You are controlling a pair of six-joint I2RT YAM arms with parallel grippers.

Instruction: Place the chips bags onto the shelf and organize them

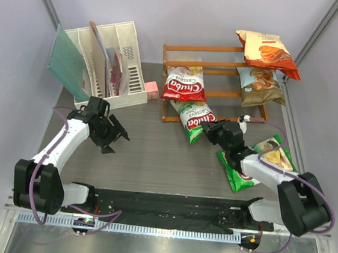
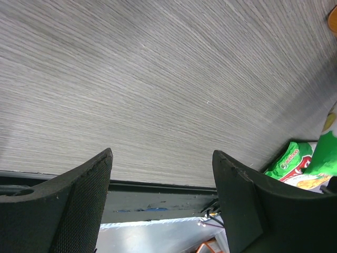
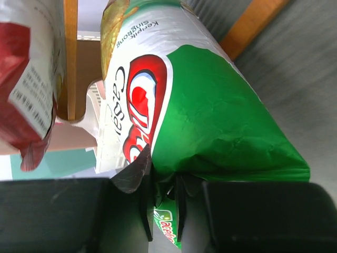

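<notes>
1. Chips bags (image 1: 184, 83): three are sitting on the shelf (image 1: 201, 48);
2. Right gripper (image 1: 210, 129) is clamping a green bag (image 1: 194, 118) at the shelf's foot;
3. Left gripper (image 2: 162, 153) is hovering, jaws apart; a second green bag (image 1: 235, 173) is lying on the table (image 1: 154, 155).

Found slatted orange-brown shelf (image 1: 201, 48) bearing cream-orange bag (image 1: 267, 52) on top, blue-brown bag (image 1: 259, 84) below, red bag (image 1: 184, 83) at left; green bag (image 1: 195, 120) tilted at its foot, second green bag (image 1: 236, 177) flat nearby.

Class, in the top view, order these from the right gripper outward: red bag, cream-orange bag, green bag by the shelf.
1. Green bag, held by the right gripper, before the shelf.
2. Red bag, left on the shelf.
3. Cream-orange bag, far right end.
</notes>
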